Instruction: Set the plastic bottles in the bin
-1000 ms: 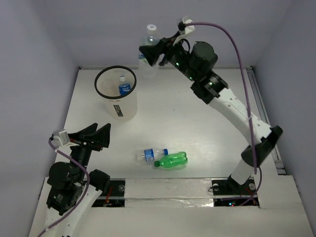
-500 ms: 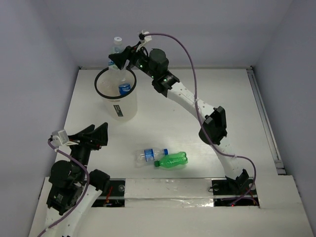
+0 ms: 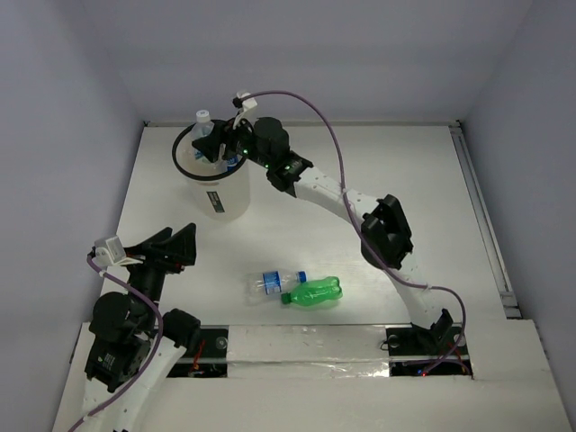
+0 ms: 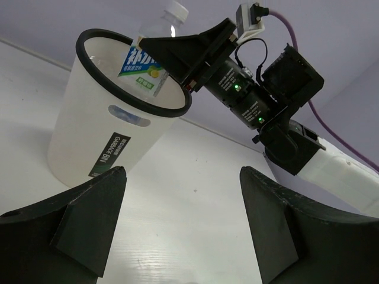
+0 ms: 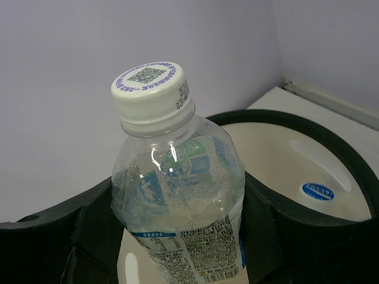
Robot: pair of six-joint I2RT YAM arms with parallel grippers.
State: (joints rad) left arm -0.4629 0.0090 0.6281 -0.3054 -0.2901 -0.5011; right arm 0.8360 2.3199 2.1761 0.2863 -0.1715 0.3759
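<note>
Lowered from above the rim in the last half second, the right gripper point(image 3: 214, 144) is now holding a clear white-capped bottle point(image 5: 177, 177) upright in the mouth of the white bin point(image 3: 220, 200). Its jaws are pressing the labelled body from both sides, and the cap is poking above the black rim. Deeper in the bin a blue oval mark point(image 5: 318, 190) is showing. The left gripper point(image 3: 175, 245) is hovering over the table's near-left part, spread wide and gripping nothing. Between the arms, a clear blue-capped bottle point(image 3: 273, 282) and a green bottle point(image 3: 317, 292) are lying on their sides on the table, just beside each other.
</note>
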